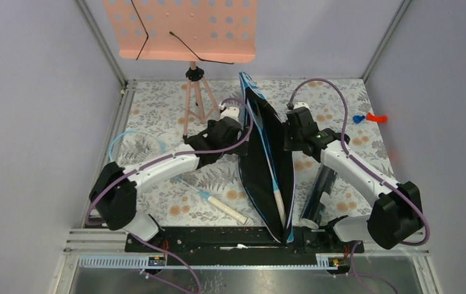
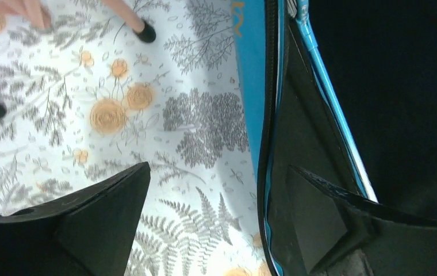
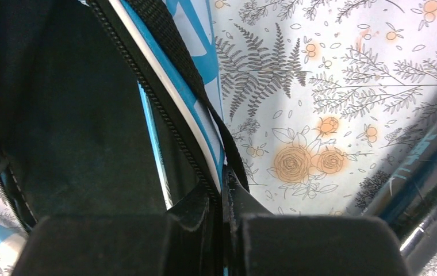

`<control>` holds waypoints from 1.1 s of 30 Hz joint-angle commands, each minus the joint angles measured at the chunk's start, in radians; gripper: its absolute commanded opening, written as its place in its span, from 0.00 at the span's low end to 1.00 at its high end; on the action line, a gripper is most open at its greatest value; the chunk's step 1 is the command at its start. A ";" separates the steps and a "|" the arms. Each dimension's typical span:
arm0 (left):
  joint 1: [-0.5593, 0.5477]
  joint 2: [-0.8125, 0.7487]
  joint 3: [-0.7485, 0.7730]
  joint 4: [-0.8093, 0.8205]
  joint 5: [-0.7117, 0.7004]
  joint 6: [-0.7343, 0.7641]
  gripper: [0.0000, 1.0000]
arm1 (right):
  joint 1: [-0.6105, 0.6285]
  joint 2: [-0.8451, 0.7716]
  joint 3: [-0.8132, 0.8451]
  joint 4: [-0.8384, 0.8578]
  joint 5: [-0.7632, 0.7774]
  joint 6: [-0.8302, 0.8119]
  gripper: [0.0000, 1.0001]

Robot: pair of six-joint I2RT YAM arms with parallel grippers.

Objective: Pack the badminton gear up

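The blue and black racket bag [image 1: 266, 165] stands on edge in mid table, its mouth held open. One light-blue racket lies inside it, its pale handle [image 1: 279, 205] near the front and its shaft [image 2: 331, 103] showing in the left wrist view. The second racket [image 1: 157, 160] lies on the cloth to the left, under my left arm. The black lettered tube [image 1: 317, 195] lies under my right arm and also shows in the right wrist view [image 3: 429, 167]. My left gripper [image 1: 246, 120] [image 2: 219, 167] is open, straddling the bag's left wall. My right gripper [image 1: 287, 136] [image 3: 222, 184] is shut on the bag's zipper edge [image 3: 164, 109]. No shuttlecock shows.
The peach perforated music stand [image 1: 184, 27] on its tripod [image 1: 195, 92] stands at the back, its feet [image 2: 144, 31] close to my left gripper. A small red and blue object [image 1: 368, 117] lies at the right wall. Grey walls close in both sides.
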 commanded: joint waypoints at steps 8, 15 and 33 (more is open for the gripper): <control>0.020 -0.518 -0.354 -0.375 -0.198 -0.592 0.99 | -0.016 -0.015 -0.049 0.106 -0.148 0.053 0.00; 0.174 -0.634 -0.546 -0.382 -0.208 -0.764 0.99 | -0.016 -0.023 -0.058 0.139 -0.232 0.068 0.00; 0.356 -0.101 -0.409 -0.260 -0.046 -0.805 0.52 | -0.016 -0.050 -0.081 0.154 -0.249 0.069 0.00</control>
